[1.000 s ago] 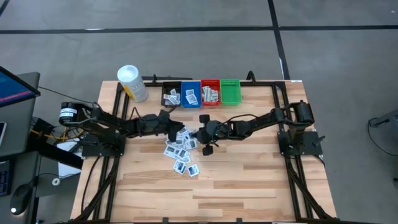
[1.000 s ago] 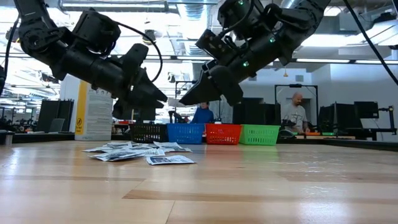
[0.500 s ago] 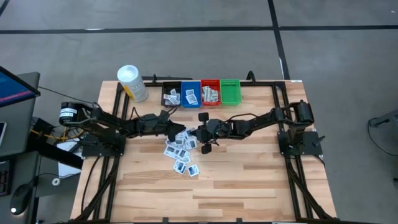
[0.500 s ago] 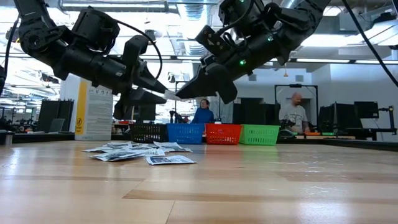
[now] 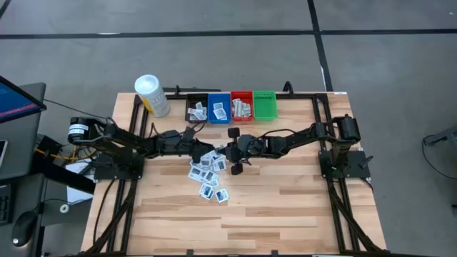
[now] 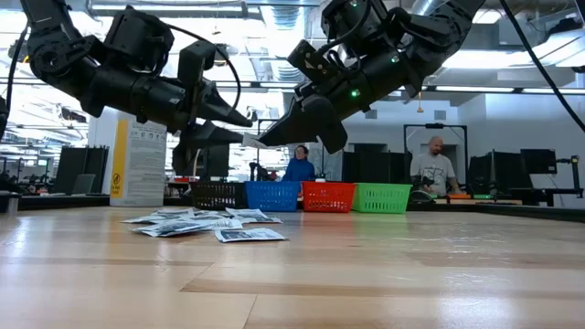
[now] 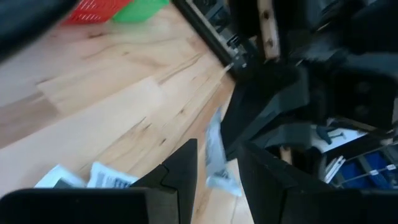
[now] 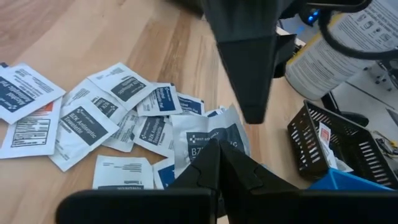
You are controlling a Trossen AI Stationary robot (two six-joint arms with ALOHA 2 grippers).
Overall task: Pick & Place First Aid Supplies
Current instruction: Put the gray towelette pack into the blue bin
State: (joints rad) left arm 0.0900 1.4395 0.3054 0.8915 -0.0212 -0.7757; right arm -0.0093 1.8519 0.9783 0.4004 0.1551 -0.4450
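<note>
On the near part of the wooden table (image 5: 235, 214) there is only bare board. A little farther in, left of the middle, the loose pile of packets (image 5: 208, 173) lies flat on the wood: small white sachets with blue or dark print, some overlapping, a few strayed toward the near edge. The low view shows the same heap (image 6: 206, 224) lying low on the boards.

Just above the far end of that pile the two arms meet in the air. The right gripper (image 5: 223, 150), reaching in from the right side, has its fingers pressed together on one white packet (image 8: 208, 142), pinched at its edge and lifted clear of the table. The left gripper (image 5: 202, 148) comes in from the left side with its fingers (image 7: 180, 168) parted by a narrow gap, and the edge of that same packet (image 7: 216, 152) shows within the gap; whether the fingers actually touch it I cannot tell. In the low view both grippers hang well above the table with the packet's pale tip (image 6: 250, 141) between them.

Farther back, along the far edge, four small bins stand in a row: black (image 5: 196, 108), blue (image 5: 218, 107), red (image 5: 241, 106) and green (image 5: 263, 104). The first three hold some packets. Left of the row lies a yellow container with a white cap (image 5: 151, 95).

Beyond the table, in the low view, two people (image 6: 297, 164) are in the room behind.
</note>
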